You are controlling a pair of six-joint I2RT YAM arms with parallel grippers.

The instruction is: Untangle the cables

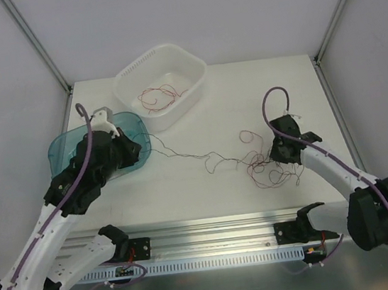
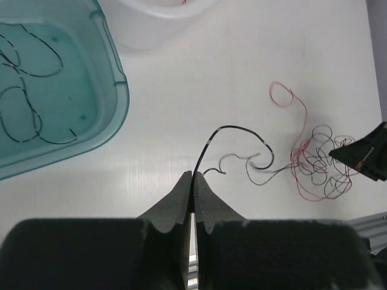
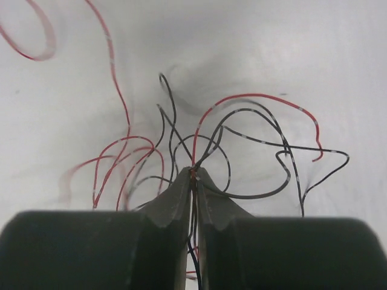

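Cables lie in a loose red-and-black clump on the table at my right gripper, whose jaws I see pinched together on red and black strands. My left gripper is closed tight on one black strand trailing from that clump. More black strands lie in the teal bin, red ones in the white basket.

White slotted tub on white table, teal translucent tub just beside it — aluminium rail in front.

Clamped tight: left end effector, right end effector
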